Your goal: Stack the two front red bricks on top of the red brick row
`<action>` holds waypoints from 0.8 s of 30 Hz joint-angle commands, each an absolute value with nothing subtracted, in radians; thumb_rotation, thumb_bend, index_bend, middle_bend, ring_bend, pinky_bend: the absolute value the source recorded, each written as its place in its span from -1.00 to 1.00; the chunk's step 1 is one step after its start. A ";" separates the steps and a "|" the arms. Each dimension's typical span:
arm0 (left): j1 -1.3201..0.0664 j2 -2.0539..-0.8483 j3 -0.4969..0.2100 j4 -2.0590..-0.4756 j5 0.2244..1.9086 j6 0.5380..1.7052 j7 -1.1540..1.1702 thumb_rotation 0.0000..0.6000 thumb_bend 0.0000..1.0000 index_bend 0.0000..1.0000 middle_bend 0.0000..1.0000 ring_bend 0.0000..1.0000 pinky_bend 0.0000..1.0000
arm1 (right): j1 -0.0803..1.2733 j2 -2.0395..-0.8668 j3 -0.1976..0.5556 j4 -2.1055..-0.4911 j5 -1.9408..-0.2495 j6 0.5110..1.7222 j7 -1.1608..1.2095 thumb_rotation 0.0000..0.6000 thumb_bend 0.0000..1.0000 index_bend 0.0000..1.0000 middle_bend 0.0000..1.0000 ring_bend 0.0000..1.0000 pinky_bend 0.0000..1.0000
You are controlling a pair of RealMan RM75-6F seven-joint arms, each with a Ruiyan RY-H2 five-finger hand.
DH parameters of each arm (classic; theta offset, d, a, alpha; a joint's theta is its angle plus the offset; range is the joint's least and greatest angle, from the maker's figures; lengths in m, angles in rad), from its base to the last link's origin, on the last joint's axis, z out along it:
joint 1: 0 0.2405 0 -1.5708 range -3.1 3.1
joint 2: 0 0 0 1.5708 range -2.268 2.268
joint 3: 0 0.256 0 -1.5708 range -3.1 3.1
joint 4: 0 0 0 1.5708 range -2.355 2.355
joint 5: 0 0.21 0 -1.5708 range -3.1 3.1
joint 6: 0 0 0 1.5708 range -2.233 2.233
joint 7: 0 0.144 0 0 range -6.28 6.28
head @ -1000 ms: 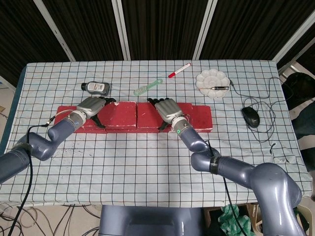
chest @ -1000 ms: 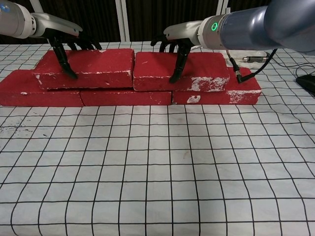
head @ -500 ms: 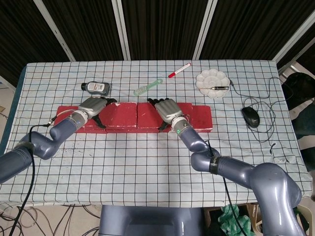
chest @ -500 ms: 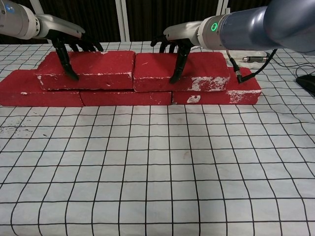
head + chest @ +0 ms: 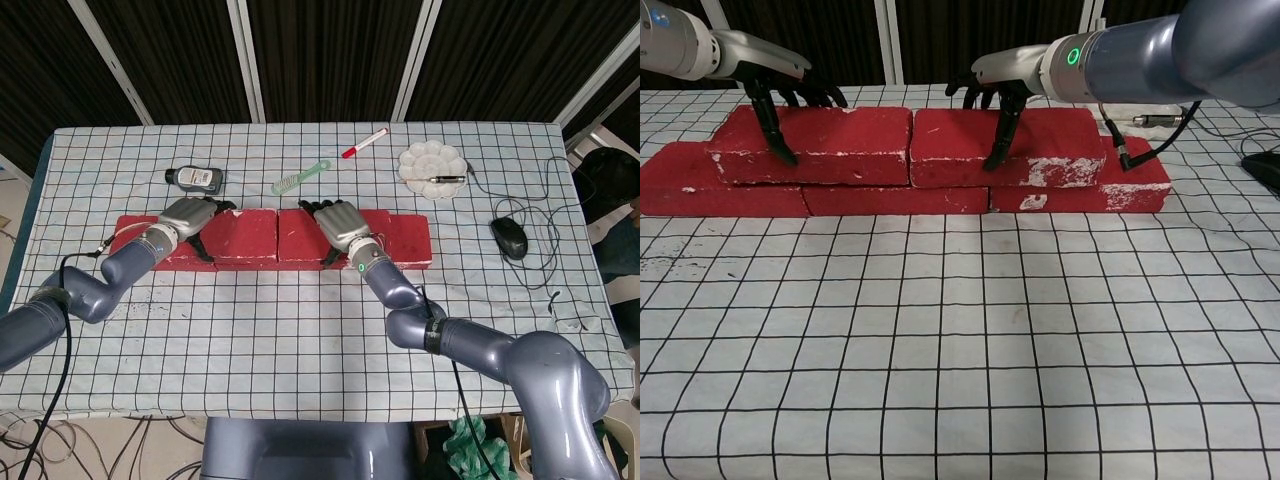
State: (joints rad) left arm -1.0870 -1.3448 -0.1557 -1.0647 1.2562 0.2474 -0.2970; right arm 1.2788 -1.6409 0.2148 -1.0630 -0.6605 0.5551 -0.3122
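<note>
Now two upper bricks (image 5: 812,142) (image 5: 1010,143) on three-brick row (image 5: 890,198), each robot hand (image 5: 775,90) (image 5: 995,90) clamping one.

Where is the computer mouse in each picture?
Head view: the mouse sits on the table's right side, right of the brick row.
Chest view: only its dark edge peeks in at the right border.
Shared landmark: the brick row's right end, the part of the row closest to the mouse.

Checked tablecloth (image 5: 300,330); dark panelled wall (image 5: 320,60) behind.
</note>
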 commanded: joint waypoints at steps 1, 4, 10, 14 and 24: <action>-1.086 -1.343 -0.155 -1.067 1.252 0.252 -0.293 1.00 -0.89 -0.76 -0.69 -0.88 -0.71 | 1.279 -1.642 0.213 -1.060 -0.658 0.554 -0.313 1.00 -0.87 -0.89 -0.74 -0.81 -0.53; -1.086 -1.341 -0.153 -1.067 1.249 0.256 -0.285 1.00 -0.90 -0.76 -0.70 -0.88 -0.71 | 1.281 -1.645 0.212 -1.056 -0.655 0.551 -0.314 1.00 -0.87 -0.89 -0.75 -0.83 -0.53; -1.085 -1.343 -0.151 -1.064 1.242 0.264 -0.277 1.00 -0.93 -0.77 -0.71 -0.89 -0.71 | 1.283 -1.651 0.212 -1.046 -0.656 0.548 -0.312 1.00 -0.88 -0.90 -0.79 -0.87 -0.54; -1.086 -1.342 -0.150 -1.063 1.236 0.262 -0.272 1.00 -0.95 -0.78 -0.72 -0.91 -0.73 | 1.285 -1.654 0.212 -1.040 -0.657 0.546 -0.311 1.00 -0.89 -0.91 -0.83 -0.88 -0.55; -1.089 -1.338 -0.144 -1.063 1.219 0.255 -0.258 1.00 -1.00 -0.80 -0.74 -0.93 -0.75 | 1.285 -1.652 0.211 -1.037 -0.658 0.541 -0.308 1.00 -0.91 -0.96 -0.87 -0.91 -0.58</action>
